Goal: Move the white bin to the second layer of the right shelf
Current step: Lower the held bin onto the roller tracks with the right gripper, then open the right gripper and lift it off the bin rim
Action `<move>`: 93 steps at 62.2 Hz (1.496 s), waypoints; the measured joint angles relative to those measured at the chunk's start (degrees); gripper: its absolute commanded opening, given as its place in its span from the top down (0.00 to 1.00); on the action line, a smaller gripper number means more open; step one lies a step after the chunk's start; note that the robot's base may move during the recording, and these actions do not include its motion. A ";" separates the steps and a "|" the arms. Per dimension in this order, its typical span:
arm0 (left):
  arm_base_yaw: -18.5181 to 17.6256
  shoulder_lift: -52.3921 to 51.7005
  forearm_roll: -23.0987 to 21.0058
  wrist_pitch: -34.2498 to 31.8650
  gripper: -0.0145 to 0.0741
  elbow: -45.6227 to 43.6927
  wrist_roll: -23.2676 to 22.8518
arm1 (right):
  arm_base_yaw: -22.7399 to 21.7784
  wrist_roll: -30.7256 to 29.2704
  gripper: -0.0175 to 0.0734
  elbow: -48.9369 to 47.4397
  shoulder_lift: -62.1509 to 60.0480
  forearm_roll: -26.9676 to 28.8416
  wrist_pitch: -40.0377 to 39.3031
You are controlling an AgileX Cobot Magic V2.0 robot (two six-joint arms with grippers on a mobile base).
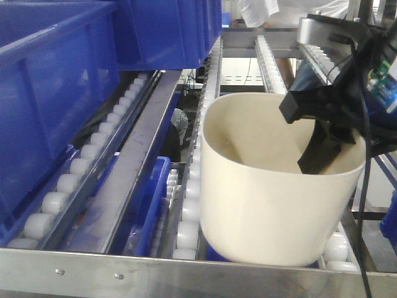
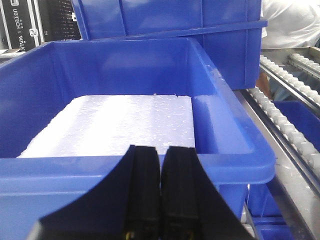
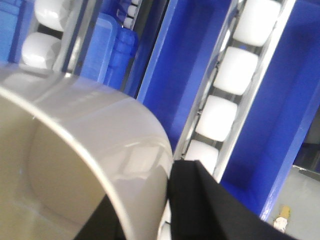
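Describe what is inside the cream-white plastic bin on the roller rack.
Inside the cream-white plastic bin, only one black finger of the right claw reaches in over the rim. The walls look bare; the bottom is hidden by the near wall.

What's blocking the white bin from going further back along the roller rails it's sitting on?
Nothing visible. The white bin, rim pinched by the right gripper, rests on the roller rails; the lane behind looks open.

Arms: right at tub rim, left idle.
Right black gripper point(image 1: 325, 146) reached down from the upper right, fingers straddling the cream-white plastic tub's point(image 1: 260, 205) rim wall, clamped. Left black gripper point(image 2: 161, 192) was held level, fingers pressed together, holding nothing.
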 measured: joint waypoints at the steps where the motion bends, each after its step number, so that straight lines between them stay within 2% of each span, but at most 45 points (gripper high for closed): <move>1: 0.00 0.00 0.00 0.00 0.74 0.00 0.00 | 0.00 0.00 0.75 0.00 -0.02 0.00 0.00; 49: 0.00 0.00 0.00 0.00 0.74 0.00 0.00 | 0.00 0.00 0.75 -0.26 3.72 0.14 -2.04; 53: 0.00 0.00 0.00 0.00 0.74 0.00 0.00 | 0.00 0.00 0.71 -0.26 3.72 0.14 -2.18; 66: 0.00 0.00 0.00 0.00 0.74 0.00 0.00 | 0.00 0.00 0.40 -0.26 3.72 0.14 -2.76; 70: 0.00 0.00 0.00 0.00 0.74 0.00 0.00 | 0.00 0.00 0.35 -0.26 3.72 0.14 -3.30; 93: 0.00 0.00 0.00 0.00 0.74 0.00 0.00 | 0.00 0.00 0.33 -0.26 1.86 0.26 -5.87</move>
